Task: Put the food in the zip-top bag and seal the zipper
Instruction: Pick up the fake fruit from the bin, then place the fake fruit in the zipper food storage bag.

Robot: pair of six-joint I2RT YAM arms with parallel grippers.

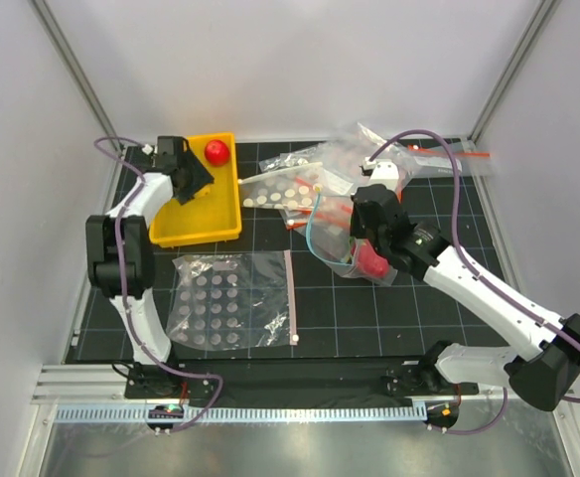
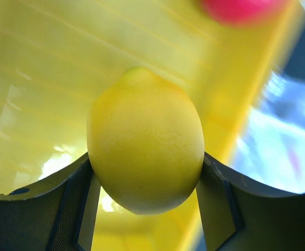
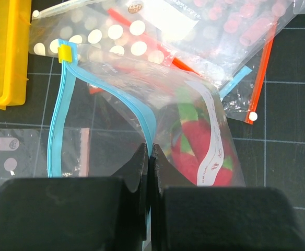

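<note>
The left gripper [image 2: 146, 180] clamps the lemon [image 2: 144, 141] above the yellow tray [image 1: 209, 227], near the red ball [image 1: 217, 151]. To the tray's right, the right gripper [image 3: 148, 157] pinches the bag [image 3: 116, 89] by its blue zipper [image 3: 56, 120], with the pink-red fruit [image 3: 194, 149] inside.

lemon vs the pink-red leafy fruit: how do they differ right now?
The lemon is plain yellow; the pink-red fruit has green leaves. The lemon is in the air over the yellow bin, clamped in the left pincer; the pink-red fruit lies inside the clear bag, ungripped. Both are small toy fruits.
</note>
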